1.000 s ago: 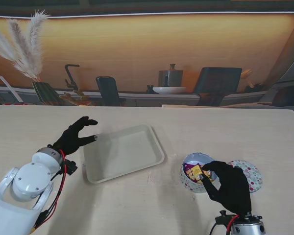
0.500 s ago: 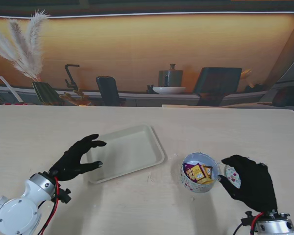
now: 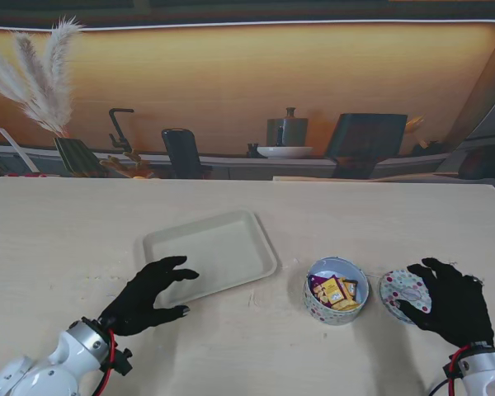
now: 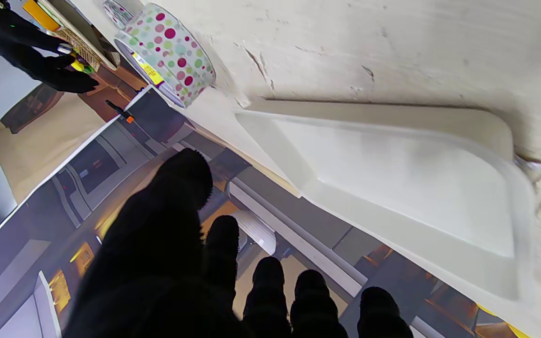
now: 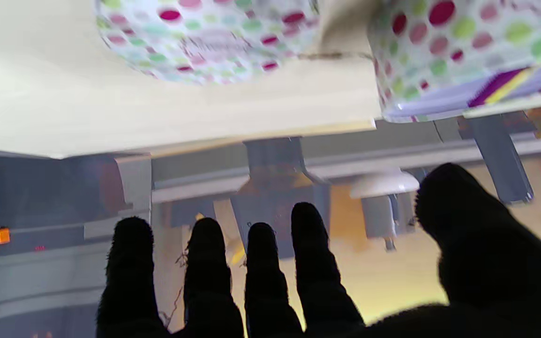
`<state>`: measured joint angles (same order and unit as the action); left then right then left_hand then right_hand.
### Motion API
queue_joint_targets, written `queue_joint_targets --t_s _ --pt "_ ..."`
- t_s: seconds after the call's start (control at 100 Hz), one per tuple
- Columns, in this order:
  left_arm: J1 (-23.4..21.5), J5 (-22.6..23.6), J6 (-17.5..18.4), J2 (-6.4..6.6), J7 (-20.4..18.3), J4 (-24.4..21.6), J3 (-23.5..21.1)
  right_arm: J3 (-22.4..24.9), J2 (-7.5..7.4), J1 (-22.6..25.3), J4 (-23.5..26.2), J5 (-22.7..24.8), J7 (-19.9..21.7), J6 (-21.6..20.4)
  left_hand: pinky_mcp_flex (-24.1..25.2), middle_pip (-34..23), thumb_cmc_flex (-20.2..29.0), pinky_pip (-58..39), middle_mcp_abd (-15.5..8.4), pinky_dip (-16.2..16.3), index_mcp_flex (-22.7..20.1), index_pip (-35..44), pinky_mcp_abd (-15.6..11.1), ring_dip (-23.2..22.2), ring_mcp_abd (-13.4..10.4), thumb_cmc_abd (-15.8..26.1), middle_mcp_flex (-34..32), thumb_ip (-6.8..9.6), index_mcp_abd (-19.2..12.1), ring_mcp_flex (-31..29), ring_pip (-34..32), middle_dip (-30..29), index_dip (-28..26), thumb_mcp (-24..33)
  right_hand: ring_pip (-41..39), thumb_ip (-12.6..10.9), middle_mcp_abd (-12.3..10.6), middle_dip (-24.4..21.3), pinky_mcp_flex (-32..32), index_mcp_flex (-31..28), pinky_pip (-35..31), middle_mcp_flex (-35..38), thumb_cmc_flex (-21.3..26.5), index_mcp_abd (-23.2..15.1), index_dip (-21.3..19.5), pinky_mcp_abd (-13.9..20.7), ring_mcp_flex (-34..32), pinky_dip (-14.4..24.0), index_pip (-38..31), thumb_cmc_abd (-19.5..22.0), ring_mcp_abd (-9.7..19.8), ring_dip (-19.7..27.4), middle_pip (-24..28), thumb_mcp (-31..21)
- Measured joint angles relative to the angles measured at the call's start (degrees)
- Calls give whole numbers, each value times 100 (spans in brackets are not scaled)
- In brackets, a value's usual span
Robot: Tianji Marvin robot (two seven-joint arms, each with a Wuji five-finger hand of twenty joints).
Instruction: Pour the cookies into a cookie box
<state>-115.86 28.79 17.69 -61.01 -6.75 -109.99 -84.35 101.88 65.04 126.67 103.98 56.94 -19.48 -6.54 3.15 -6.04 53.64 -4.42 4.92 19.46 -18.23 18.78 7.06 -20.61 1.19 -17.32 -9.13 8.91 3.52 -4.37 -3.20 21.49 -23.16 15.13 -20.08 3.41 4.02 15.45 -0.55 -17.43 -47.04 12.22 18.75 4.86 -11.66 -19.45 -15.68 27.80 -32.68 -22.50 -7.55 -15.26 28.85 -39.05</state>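
From the stand: cookie box (image 3: 336, 290) right of centre with wrapped cookies (image 3: 334, 290) inside, white tray (image 3: 209, 256) left of it, lid (image 3: 406, 290) just right. Left wrist: left hand (image 4: 190, 272) spread, holding nothing, near tray (image 4: 392, 188). Right wrist: right hand (image 5: 298, 277) splayed and seemingly empty near blurred lid (image 5: 204, 37).

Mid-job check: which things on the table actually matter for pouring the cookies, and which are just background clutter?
For the job:
cookie box, open, wrapped cookies inside
dotted lid, off, right of the box
white tray
left hand, right hand, both open

Lying about:
pampas grass and kitchen backdrop
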Motion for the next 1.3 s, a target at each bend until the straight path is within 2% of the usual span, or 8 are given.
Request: queue_joint_targets --t_s 0.17,0.3,0.39,0.53,0.9,1.12,1.23,1.3 --pt "-50 485 3 -5 -96 -20 15 95 -173 -149 -177 943 849 130 0 -19 -13 0 11 56 -88 -48 5 -132 16 0 -47 0 2 0 -7 0 0 -1 146 0 -224 -531 74 758 198 -2 -434 -292 145 112 293 -1 -114 1 253 76 -1242 194" --pt "-134 694 11 -1 -55 -78 -17 20 -277 -319 -333 221 1261 176 2 -110 -13 0 60 119 -88 -48 45 -201 61 0 -65 0 2 0 -15 58 0 35 225 0 -325 -822 169 967 324 -66 -432 -515 159 151 420 41 46 14 317 141 -1967 247" --pt "-199 668 75 1 -55 -122 -59 -34 -298 -491 -461 582 1315 212 2 -110 -13 0 62 122 -88 -48 66 -209 68 0 -65 0 2 0 -61 58 0 35 227 0 -340 -920 169 1031 335 -66 -432 -514 161 154 433 89 171 13 328 148 -2180 247" --pt "-277 764 204 2 3 -181 -90 -115 -345 -735 -551 507 1766 227 4 -120 -20 0 68 190 -90 -48 69 -233 79 0 -131 0 2 0 -78 58 0 35 297 0 -389 -1018 176 1031 469 -66 -432 -585 222 215 483 99 400 0 353 212 -2396 247" --pt "-388 1297 223 9 109 -301 -129 -559 -471 -1405 -984 660 2159 608 12 -164 -80 -61 76 329 -154 -48 140 -285 137 0 -294 -1 1 0 -201 58 -27 95 366 0 -404 -1095 181 1031 551 -66 -441 -739 222 212 620 99 774 -150 410 228 -2610 219" --pt "-392 1360 238 10 156 -301 -131 -737 -497 -1648 -1095 532 2557 773 20 -164 -82 -160 78 466 -279 35 141 -286 148 0 -305 -1 3 0 -214 58 -69 165 366 0 -434 -1180 70 1030 237 -66 -739 -900 -80 -482 620 130 1118 -297 410 229 -2783 0" --pt "-408 1409 241 10 160 -302 -152 -774 -521 -1708 -1062 448 3099 986 24 -185 -88 -169 78 481 -279 35 142 -287 172 0 -351 -1 3 -3 -276 58 -69 165 412 0 -470 -1244 65 1028 -33 -261 -815 -879 -589 -642 620 -129 1968 -296 410 229 -2972 -16" --pt "-424 1419 241 10 160 -309 -169 -808 -535 -1721 -1059 279 3139 1112 30 -185 -211 -186 79 537 -279 35 155 -287 191 0 -351 -1 3 -4 -280 58 -69 167 424 0 -470 -1244 65 1028 -34 -261 -832 -879 -708 -705 620 -185 2117 -370 392 229 -2974 -39"
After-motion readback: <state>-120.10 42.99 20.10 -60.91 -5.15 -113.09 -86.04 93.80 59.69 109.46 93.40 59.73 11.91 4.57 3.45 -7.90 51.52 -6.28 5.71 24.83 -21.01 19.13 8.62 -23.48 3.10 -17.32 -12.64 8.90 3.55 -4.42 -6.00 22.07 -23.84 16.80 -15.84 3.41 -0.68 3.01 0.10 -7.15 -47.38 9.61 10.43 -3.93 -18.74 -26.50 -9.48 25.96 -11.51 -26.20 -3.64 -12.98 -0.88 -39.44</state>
